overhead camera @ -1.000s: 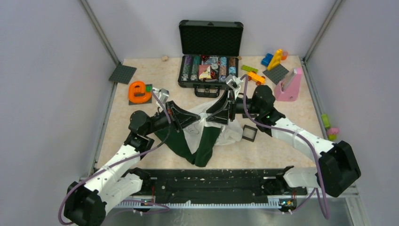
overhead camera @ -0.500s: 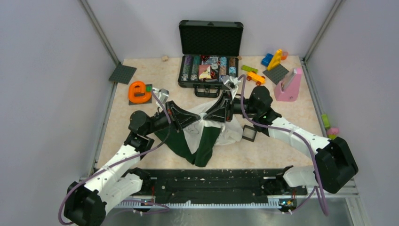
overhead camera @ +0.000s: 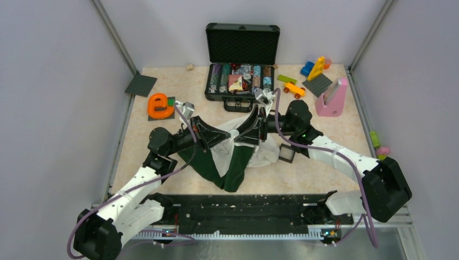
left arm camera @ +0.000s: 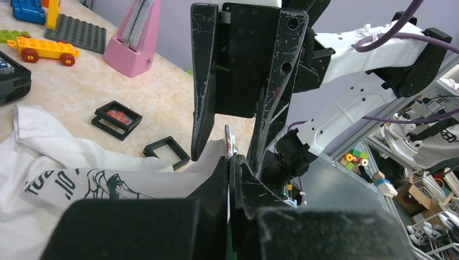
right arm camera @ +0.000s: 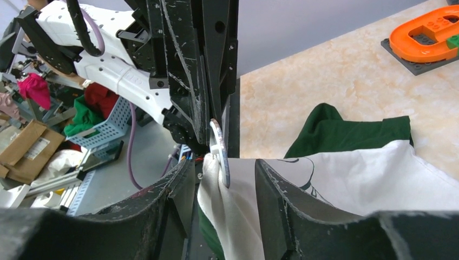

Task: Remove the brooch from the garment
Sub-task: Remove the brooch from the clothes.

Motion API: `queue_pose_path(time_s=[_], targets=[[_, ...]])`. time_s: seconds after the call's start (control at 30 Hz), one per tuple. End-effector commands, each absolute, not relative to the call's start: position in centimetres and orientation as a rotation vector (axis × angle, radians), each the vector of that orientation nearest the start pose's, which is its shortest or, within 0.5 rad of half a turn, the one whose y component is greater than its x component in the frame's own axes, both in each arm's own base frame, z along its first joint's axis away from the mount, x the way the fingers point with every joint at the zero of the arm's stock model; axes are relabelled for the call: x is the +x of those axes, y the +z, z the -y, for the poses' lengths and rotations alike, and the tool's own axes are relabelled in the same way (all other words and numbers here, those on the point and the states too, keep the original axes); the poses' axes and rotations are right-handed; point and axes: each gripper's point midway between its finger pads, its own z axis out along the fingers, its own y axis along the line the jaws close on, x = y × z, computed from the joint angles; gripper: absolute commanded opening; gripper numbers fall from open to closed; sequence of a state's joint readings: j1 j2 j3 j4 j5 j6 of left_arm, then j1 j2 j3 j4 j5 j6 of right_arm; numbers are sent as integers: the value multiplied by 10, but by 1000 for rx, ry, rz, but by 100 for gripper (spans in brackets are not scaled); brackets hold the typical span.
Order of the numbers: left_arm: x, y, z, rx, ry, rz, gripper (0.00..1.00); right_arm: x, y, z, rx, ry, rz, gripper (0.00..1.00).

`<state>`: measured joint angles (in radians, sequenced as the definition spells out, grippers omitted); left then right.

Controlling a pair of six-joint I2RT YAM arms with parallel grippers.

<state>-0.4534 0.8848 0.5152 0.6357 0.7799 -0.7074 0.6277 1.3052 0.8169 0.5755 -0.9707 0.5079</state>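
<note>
- Fingers (left arm camera: 215,181) of the left gripper (left arm camera: 229,162) are pressed together, pinching a white fold of the garment (right arm camera: 346,179).
- Both fingers (right arm camera: 276,189) of the right gripper (right arm camera: 223,165) stand apart, 1 on each side of that fold, with a gap on either side of the brooch (right arm camera: 219,147).
- 1 brooch shows, at mid-table where the 2 grippers meet, on top of the raised fold just beyond the left fingertips.
- It is seen edge-on as a thin pale sliver. Its long axis is roughly upright, leaning slightly, and its flat faces are turned toward the 2 right fingers. I cannot tell its colour.
- 1 garment, white with dark green parts, lies crumpled at mid-table.
- 2 small black square frames (left arm camera: 116,119) lie to its right.
- 1 open black case (overhead camera: 242,59) stands at the far side.
- 1 orange letter "e" (overhead camera: 158,105) lies at far left.
</note>
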Motion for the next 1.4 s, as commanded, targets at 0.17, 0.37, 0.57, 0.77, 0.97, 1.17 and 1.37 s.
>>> queue_pose_path(time_s=[0.17,0.37,0.57,0.77,0.97,1.17,1.37], targets=[[184,327,250,606,-1433,-1327,0,189,282,-339,-1008,1608,-1411,34],[184,325,250,612,-1432,-1330,0,187,290,-340,-998,1633,-1381,29],[184,323,250,617,-1430,-1329,0,186,297,-340,-987,1648,-1366,17],[182,322,251,628,-1434,-1328,0,187,296,-340,-973,1655,-1380,1],[180,319,251,650,-1427,-1322,0,195,293,-344,-929,1666,-1455,0],[178,316,254,677,-1412,-1318,0,203,287,-348,-875,1675,-1524,0],[176,312,257,714,-1374,-1318,0,215,282,-351,-791,1666,-1605,0]])
